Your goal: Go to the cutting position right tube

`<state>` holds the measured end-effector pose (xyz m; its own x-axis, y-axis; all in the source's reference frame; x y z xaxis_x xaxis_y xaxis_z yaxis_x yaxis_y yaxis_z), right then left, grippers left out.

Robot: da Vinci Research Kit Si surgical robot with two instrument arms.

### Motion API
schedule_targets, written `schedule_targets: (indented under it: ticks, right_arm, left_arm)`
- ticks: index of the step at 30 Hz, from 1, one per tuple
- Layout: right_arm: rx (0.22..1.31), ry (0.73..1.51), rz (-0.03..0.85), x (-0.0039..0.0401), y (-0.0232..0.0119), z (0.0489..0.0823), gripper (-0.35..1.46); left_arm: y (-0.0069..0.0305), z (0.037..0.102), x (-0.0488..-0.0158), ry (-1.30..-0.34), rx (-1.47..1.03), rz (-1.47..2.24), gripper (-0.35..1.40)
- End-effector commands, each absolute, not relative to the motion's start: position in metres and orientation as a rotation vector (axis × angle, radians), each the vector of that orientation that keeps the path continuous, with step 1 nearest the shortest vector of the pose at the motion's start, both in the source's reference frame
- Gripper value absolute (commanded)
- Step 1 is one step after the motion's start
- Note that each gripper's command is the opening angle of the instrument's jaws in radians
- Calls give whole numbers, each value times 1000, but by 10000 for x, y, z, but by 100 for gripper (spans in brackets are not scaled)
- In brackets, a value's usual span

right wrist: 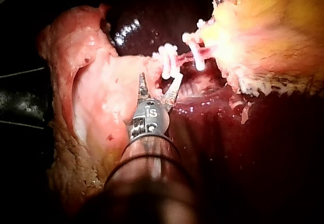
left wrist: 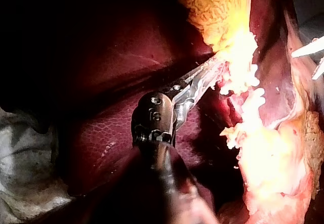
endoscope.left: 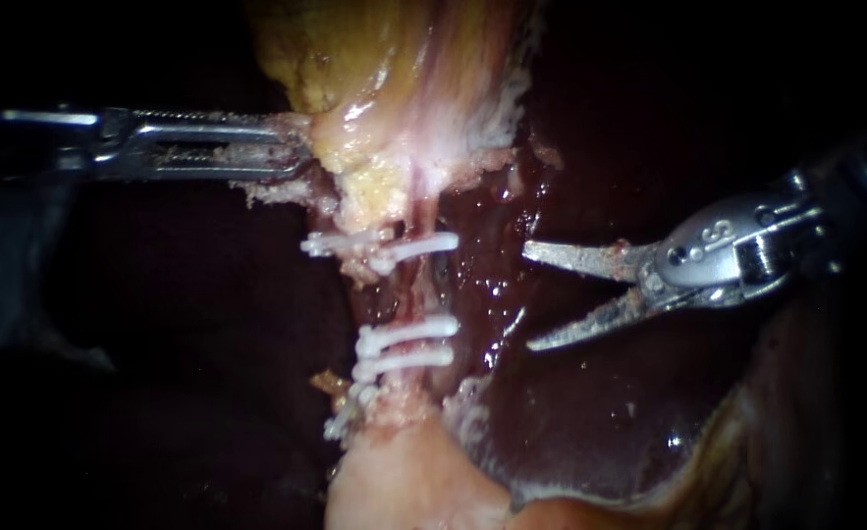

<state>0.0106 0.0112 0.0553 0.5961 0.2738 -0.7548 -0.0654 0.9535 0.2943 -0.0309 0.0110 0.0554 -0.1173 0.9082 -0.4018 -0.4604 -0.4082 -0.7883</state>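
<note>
Right instrument [endoscope.left: 529, 297] hovering with blades spread open and gripping nothing, just right of the clipped tube [endoscope.left: 409, 292], white clips [endoscope.left: 404, 344] crossing it near and far, left instrument [endoscope.left: 296, 147] beyond, jaws clamping the gallbladder [endoscope.left: 394, 98] edge.

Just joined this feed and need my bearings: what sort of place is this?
Probably a surgical bench setup: dark liver, a tube bearing white clips, my right instrument with open blades beside it, and what looks like crumpled cloth past the liver's edge.

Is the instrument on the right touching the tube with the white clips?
Apart. The endoscope view shows dark liver between the right instrument and the clipped tube.
</note>
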Motion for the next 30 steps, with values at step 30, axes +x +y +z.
schedule_targets:
  ticks: [30]
  right_arm:
    - [382,946,237,153,102,597,145]
  left_arm:
    - [130,486,-253,-583,-1113,1680,-35]
